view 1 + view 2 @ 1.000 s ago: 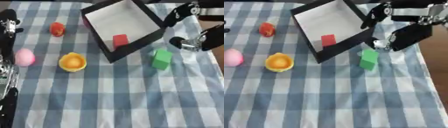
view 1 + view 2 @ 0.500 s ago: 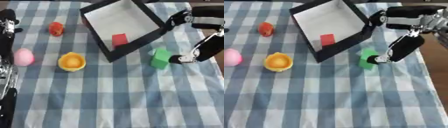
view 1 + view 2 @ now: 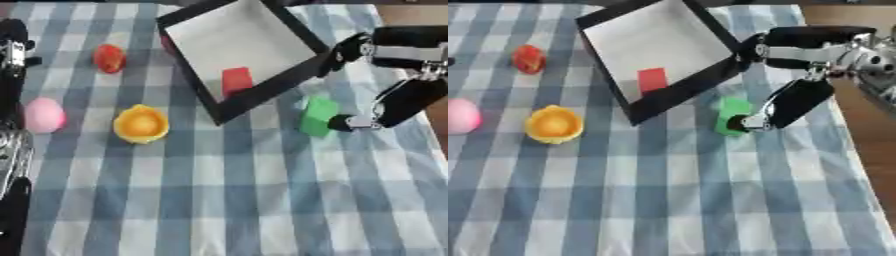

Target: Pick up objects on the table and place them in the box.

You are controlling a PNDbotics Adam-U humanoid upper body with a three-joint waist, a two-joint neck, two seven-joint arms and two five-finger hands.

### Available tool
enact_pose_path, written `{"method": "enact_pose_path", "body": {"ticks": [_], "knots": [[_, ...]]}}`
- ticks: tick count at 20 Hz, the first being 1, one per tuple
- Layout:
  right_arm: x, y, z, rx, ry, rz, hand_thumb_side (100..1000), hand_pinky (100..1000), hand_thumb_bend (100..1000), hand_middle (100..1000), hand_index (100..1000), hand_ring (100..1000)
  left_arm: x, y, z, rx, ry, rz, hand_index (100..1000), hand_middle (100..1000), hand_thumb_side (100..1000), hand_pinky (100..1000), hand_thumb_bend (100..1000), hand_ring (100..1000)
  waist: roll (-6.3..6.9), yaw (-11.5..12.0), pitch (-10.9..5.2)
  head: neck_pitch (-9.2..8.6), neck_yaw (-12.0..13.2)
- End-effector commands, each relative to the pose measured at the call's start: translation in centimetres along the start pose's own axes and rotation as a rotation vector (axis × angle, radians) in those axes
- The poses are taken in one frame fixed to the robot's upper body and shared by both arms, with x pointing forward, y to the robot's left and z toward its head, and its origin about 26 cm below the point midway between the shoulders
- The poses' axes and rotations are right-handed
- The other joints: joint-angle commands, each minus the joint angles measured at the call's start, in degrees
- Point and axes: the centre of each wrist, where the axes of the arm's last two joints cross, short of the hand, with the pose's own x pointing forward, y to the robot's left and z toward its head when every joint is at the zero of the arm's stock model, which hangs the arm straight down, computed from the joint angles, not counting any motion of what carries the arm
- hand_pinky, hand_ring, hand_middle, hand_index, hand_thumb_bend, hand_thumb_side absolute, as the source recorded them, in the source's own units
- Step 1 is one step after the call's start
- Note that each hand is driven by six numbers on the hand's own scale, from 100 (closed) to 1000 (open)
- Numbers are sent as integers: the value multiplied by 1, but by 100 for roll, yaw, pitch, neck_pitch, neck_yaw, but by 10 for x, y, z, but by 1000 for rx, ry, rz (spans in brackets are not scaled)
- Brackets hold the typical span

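Just beside the right hand (image 3: 791, 104), below its lowered fingertips, stands a green block (image 3: 731, 115) with flat faces and square corners; whether those fingers are curled or straight cannot be told. Up and to the hand's left lies the box (image 3: 197, 74), a shallow black-walled tray with a smooth white floor, tilted askew, holding a red block (image 3: 236, 80). Farther left on the blue-and-white checked cloth (image 3: 227, 200) sit a rounded yellow-orange cup shape (image 3: 140, 123), a smooth pink egg-shaped thing (image 3: 42, 114) and a small red lump (image 3: 109, 58). The black left arm (image 3: 12, 100) shows along the left edge, and the right arm at the right.
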Motion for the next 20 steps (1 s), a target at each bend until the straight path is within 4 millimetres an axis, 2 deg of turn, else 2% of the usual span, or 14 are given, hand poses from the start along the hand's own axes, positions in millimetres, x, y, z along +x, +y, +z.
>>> {"method": "enact_pose_path", "body": {"ticks": [1, 9, 16, 20], "knots": [[-6, 0, -3, -26, 41, -4, 469, 901, 457, 803, 817, 841, 8, 3, -6, -5, -31, -11, 825, 688, 648, 675, 470, 740, 1, -1, -132, 13, -24], [-20, 14, -19, -51, 97, -26, 485, 901, 459, 799, 832, 843, 8, 2, -6, -8, -31, -6, 825, 689, 648, 675, 468, 741, 27, 1, -110, -5, -32], [-29, 19, -25, -67, 125, -15, 485, 902, 458, 800, 834, 844, 8, 2, -6, -8, -32, -5, 824, 689, 649, 675, 468, 741, 36, -1, -102, -9, -32], [-36, 25, -29, -65, 158, -10, 517, 908, 462, 820, 841, 861, 8, 2, -6, -9, -30, -5, 823, 689, 649, 675, 466, 741, 55, -7, -86, -16, -45]]}}
